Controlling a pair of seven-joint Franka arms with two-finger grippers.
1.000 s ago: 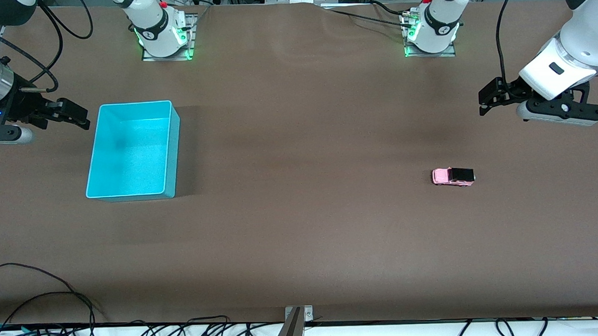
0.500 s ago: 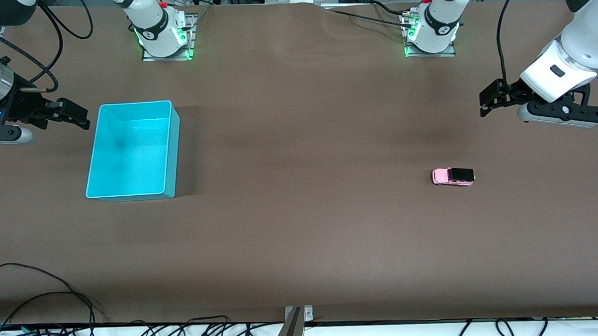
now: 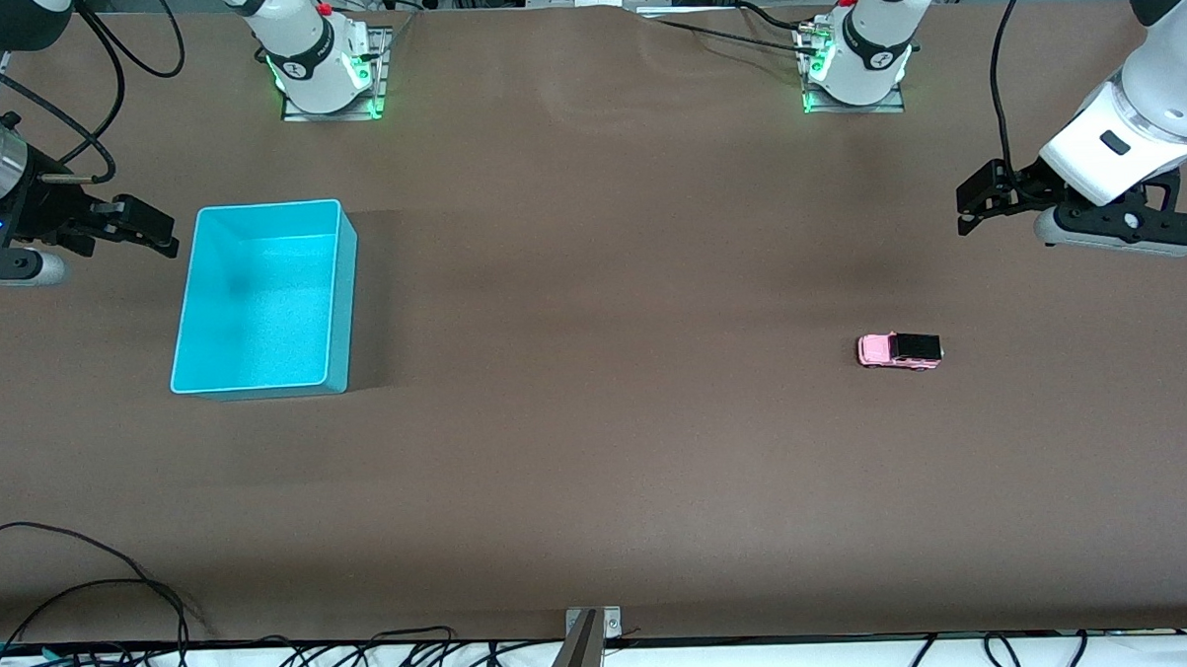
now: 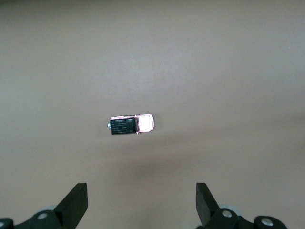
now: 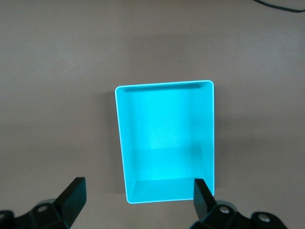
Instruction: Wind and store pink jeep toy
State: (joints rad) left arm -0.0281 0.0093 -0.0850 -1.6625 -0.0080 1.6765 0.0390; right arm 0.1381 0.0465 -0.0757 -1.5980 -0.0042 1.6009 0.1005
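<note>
On the brown surface (image 3: 597,422) the pink jeep toy (image 3: 899,350) sits at four o'clock, well apart from the turquoise bin (image 3: 265,298) at nine, while left end effector (image 3: 976,200) and right end effector (image 3: 151,230) hover wide open and empty, apparently awaiting pickup.

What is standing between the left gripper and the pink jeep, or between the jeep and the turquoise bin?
Nothing visible. The left gripper hangs open in the air, only bare table between it and the pink jeep, and likewise between jeep and turquoise bin.

White arms (image 3: 1139,127) with black joint bands; green-lit bases (image 3: 328,76); black cables.
</note>
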